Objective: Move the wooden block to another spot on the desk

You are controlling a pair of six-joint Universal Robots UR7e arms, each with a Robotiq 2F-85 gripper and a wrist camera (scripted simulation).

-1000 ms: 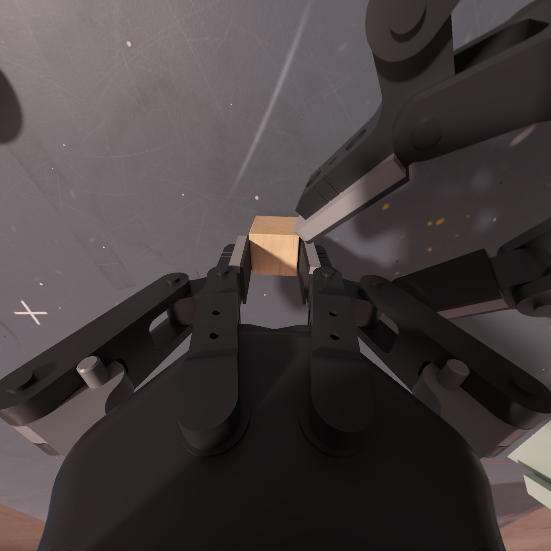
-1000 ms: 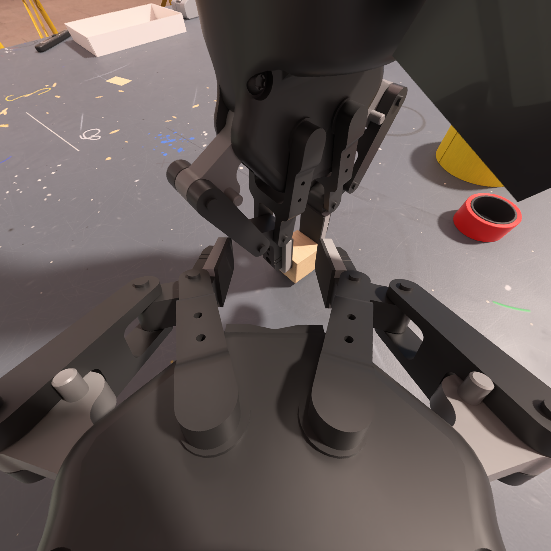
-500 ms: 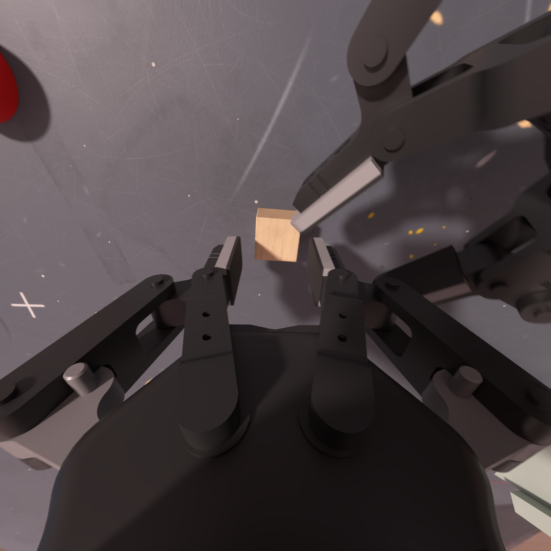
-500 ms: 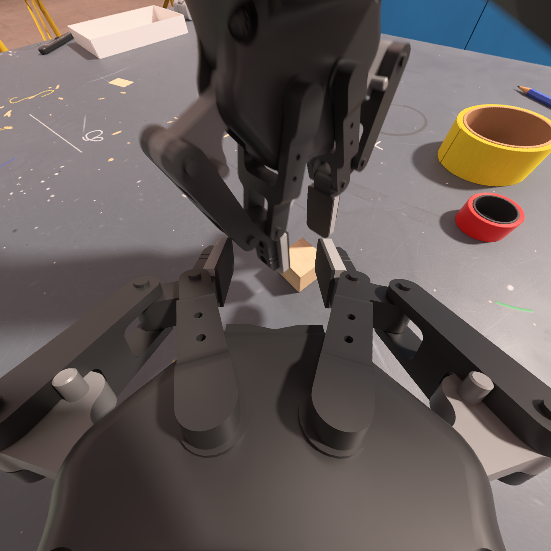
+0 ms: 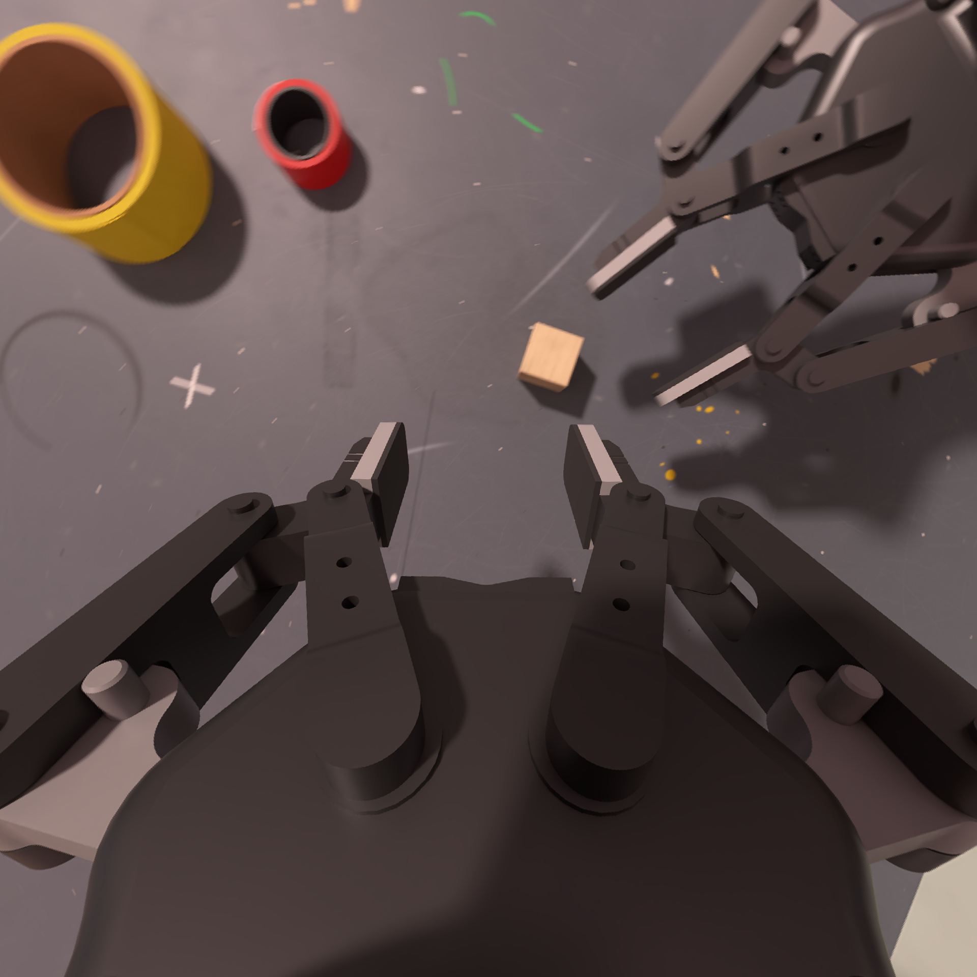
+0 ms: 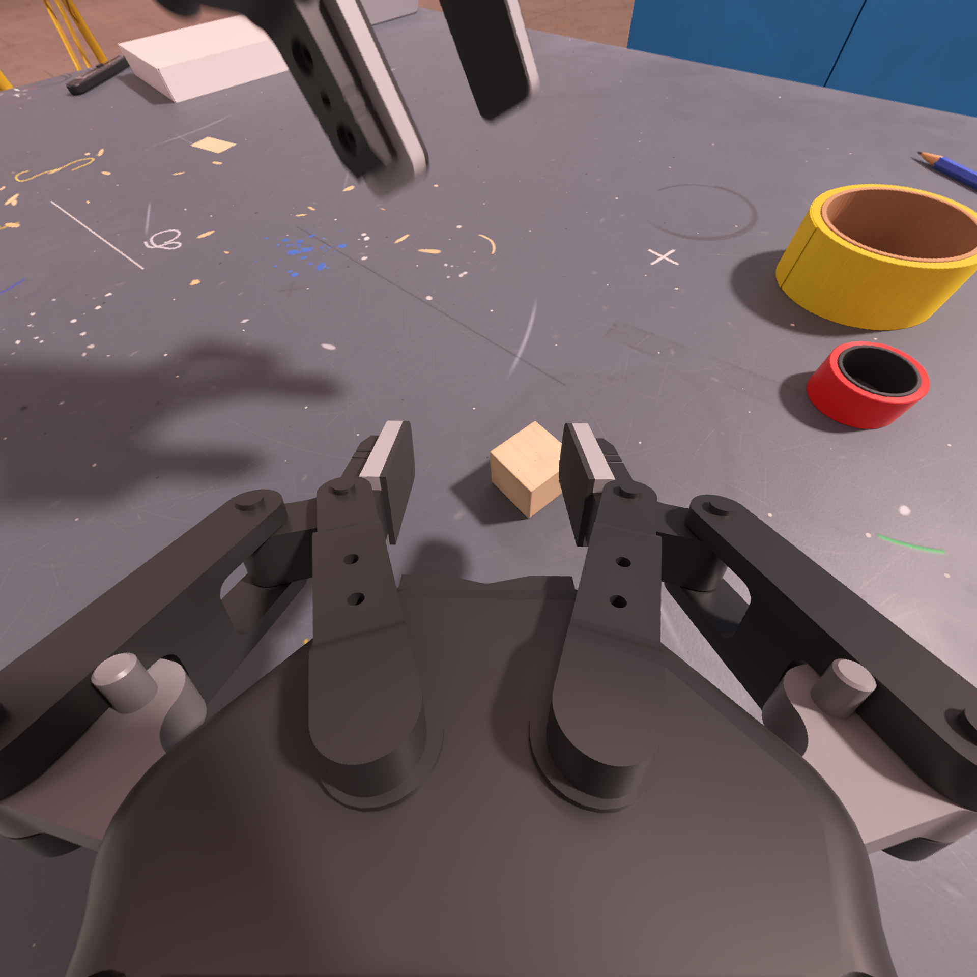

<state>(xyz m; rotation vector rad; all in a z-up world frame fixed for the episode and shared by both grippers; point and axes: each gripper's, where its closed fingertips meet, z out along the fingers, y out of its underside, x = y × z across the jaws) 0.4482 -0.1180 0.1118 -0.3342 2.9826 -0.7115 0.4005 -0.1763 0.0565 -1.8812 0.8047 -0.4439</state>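
The small wooden block (image 5: 551, 357) lies free on the grey desk (image 5: 423, 275). My left gripper (image 5: 486, 454) is open and empty, high above the desk, with the block below and ahead of its fingertips. My right gripper (image 6: 486, 449) is open and empty, low over the desk. In the right wrist view the block (image 6: 523, 468) sits just ahead of the jaws, close to the right finger. The right gripper also shows in the left wrist view (image 5: 666, 333), open beside the block. The left gripper's fingers (image 6: 380, 106) hang at the top of the right wrist view.
A yellow tape roll (image 5: 100, 143) (image 6: 877, 259) and a smaller red roll (image 5: 304, 132) (image 6: 867, 383) stand on the desk. A blue pencil (image 6: 951, 166), a white tray (image 6: 195, 58) and a dark tool (image 6: 95, 76) lie at the far side.
My left gripper let go of the block, opened wide and rose away from it. The block stays on the desk. My right gripper has stayed open near it.
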